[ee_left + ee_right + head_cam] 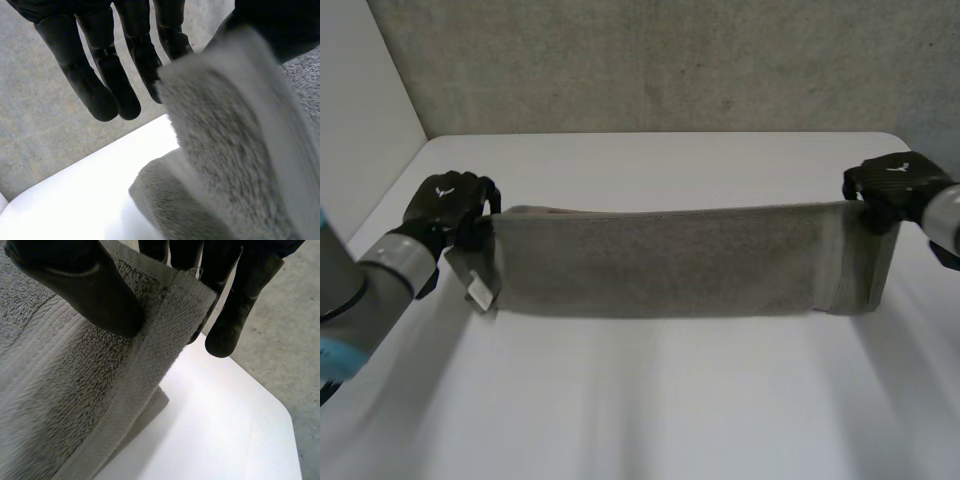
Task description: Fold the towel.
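— Supporting surface?
— White table (650, 400), smooth top, rounded far corners. Far edge against a grey concrete wall (670, 60), left edge along a white panel (360, 110).
— Anything on it?
— One grey towel (660, 260), stretched lengthwise across the middle, both ends raised off the top.
— Contact with the top?
— Lower fold down on the white surface in the left wrist view. Elsewhere along the bottom edge, not determinable.

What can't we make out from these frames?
Head view: whether the towel lower edge touches the table; its front face hides that.
Head view: print on the label at the left hand corner; too small.
Right wrist view: right hand fingers partly behind the towel, covered by it.
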{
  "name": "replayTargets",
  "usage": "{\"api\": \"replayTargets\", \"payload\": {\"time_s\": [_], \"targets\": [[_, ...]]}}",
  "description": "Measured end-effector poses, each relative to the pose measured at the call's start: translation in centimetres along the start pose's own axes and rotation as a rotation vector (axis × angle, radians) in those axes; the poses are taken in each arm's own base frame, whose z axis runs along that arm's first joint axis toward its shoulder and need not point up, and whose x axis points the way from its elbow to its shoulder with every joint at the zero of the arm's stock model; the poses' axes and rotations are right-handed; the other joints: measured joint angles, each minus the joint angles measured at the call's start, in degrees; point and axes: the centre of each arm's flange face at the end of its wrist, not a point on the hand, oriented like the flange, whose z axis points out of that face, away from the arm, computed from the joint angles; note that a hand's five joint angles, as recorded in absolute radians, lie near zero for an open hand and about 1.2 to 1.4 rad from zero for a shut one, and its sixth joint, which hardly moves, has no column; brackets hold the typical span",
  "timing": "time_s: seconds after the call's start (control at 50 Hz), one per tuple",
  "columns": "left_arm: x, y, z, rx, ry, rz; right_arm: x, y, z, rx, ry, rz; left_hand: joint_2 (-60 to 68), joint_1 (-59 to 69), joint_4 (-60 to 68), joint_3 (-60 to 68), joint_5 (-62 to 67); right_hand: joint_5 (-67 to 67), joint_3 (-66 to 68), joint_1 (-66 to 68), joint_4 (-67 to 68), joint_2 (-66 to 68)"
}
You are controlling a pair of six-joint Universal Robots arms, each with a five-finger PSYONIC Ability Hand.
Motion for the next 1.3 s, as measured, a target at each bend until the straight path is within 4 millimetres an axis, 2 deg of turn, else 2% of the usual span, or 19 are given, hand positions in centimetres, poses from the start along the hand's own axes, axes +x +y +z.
{"api": "replayTargets", "payload": {"time_s": [0.04, 0.14, 0.26, 0.32, 0.38, 0.42, 0.44, 0.46, 0.5, 0.54, 0.62, 0.7, 0.82, 0.92, 0.96, 1.04, 1.12, 1.24, 1.3], "targets": [[-0.3, 0.4, 1.8, 0.008, -0.014, 0.009, -0.5, 0.2, 1.9, -0.003, 0.009, -0.013, 0.0, 0.0, 0.0, 0.01, 0.0, 0.0, 0.0, 0.0, 0.0, 0.0], [-0.8, 1.2, 4.9, 0.034, -0.035, 0.022, -1.2, 0.6, 5.0, 0.006, 0.03, -0.028, 0.0, 0.0, 0.0, 0.02, 0.0, 0.0, 0.0, 0.0, 0.0, 0.0], [-0.5, 2.1, 8.0, 0.07, -0.027, 0.032, -1.6, 1.6, 8.7, 0.042, 0.051, -0.024, 0.0, 0.0, 0.0, 0.06, 0.0, 0.0, 0.0, 0.0, 0.0, 0.0], [-0.4, 2.5, 8.9, 0.083, -0.022, 0.035, -1.7, 2.0, 9.8, 0.056, 0.067, -0.022, -0.44, -0.1, -0.3, -0.57, -0.22, -0.16, -0.03, -0.02, -0.06, -0.05], [-0.3, 3.0, 9.8, 0.095, -0.017, 0.038, -1.7, 2.3, 10.9, 0.071, 0.097, -0.024, -9.49, -5.44, -9.89, -10.67, -8.12, -6.05, -5.77, -5.73, -6.4, -6.19], [-0.2, 3.2, 10.3, 0.103, -0.014, 0.04, -1.6, 2.3, 11.4, 0.084, 0.121, -0.027, -24.55, -20.82, -24.23, -24.63, -22.25, -22.07, -21.53, -21.47, -20.89, -22.3], [-0.1, 3.3, 10.6, 0.108, -0.012, 0.041, -1.6, 2.3, 11.6, 0.091, 0.133, -0.029, -32.8, -29.35, -33.01, -34.25, -30.81, -36.04, -33.68, -33.83, -33.95, -34.7], [-0.1, 3.3, 10.7, 0.111, -0.011, 0.042, -1.5, 2.2, 11.7, 0.096, 0.14, -0.03, -38.03, -34.8, -39.03, -39.54, -37.0, -40.96, -39.36, -39.51, -39.66, -40.52], [0.0, 3.1, 11.0, 0.121, -0.01, 0.044, -1.5, 1.9, 11.9, 0.113, 0.161, -0.034, -56.35, -53.14, -57.41, -58.31, -55.37, -59.77, -56.3, -56.04, -56.6, -57.4], [0.0, 2.8, 11.1, 0.131, -0.011, 0.047, -1.4, 1.7, 11.9, 0.124, 0.171, -0.036, -66.46, -63.27, -67.4, -68.95, -67.04, -64.23, -62.16, -61.53, -62.32, -62.35], [-0.1, 1.6, 11.0, 0.15, -0.022, 0.047, -1.4, 0.8, 11.6, 0.146, 0.181, -0.04, -71.13, -66.83, -71.0, -73.19, -71.93, -64.23, -62.63, -62.72, -62.5, -62.38], [-0.3, -0.4, 10.4, 0.17, -0.035, 0.044, -1.3, -1.2, 10.2, 0.179, 0.186, -0.045, -71.13, -66.88, -71.0, -73.26, -72.09, -64.23, -62.63, -62.88, -62.5, -62.38], [-0.3, -4.7, 7.7, 0.214, -0.046, 0.022, -0.8, -5.0, 6.1, 0.235, 0.199, -0.055, -71.13, -66.95, -71.0, -73.32, -72.16, -64.23, -62.63, -62.89, -62.5, -62.38], [0.0, -6.6, 5.0, 0.217, -0.047, -0.008, -0.9, -6.1, 2.7, 0.236, 0.2, -0.056, -71.14, -67.14, -71.0, -73.57, -72.21, -64.22, -62.63, -62.91, -62.5, -62.38], [0.3, -6.5, 3.5, 0.196, -0.044, -0.027, -1.3, -5.8, 1.1, 0.215, 0.193, -0.053, -71.15, -67.16, -71.0, -73.58, -72.23, -64.23, -62.63, -63.09, -62.5, -62.38], [1.0, -5.3, 1.7, 0.145, -0.037, -0.047, -1.9, -4.7, -0.5, 0.171, 0.176, -0.045, -71.15, -67.19, -71.03, -73.59, -72.26, -64.23, -62.63, -63.14, -62.5, -62.38], [1.8, -3.1, 0.3, 0.079, -0.028, -0.061, -3.1, -2.3, -1.6, 0.101, 0.144, -0.032, -71.15, -67.26, -71.02, -73.62, -72.33, -64.23, -62.63, -63.15, -62.5, -62.38], [2.2, -0.8, -0.4, 0.026, -0.047, -0.071, -4.4, 0.7, -1.8, 0.051, 0.113, -0.023, -71.15, -67.29, -71.02, -73.62, -72.32, -64.23, -62.63, -63.16, -62.5, -62.38], [2.1, 0.1, -0.3, 0.009, -0.068, -0.073, -4.6, 2.5, -1.2, 0.038, 0.106, -0.019, -71.15, -67.29, -71.02, -73.62, -72.33, -64.22, -62.63, -63.1, -62.5, -62.38]]}}
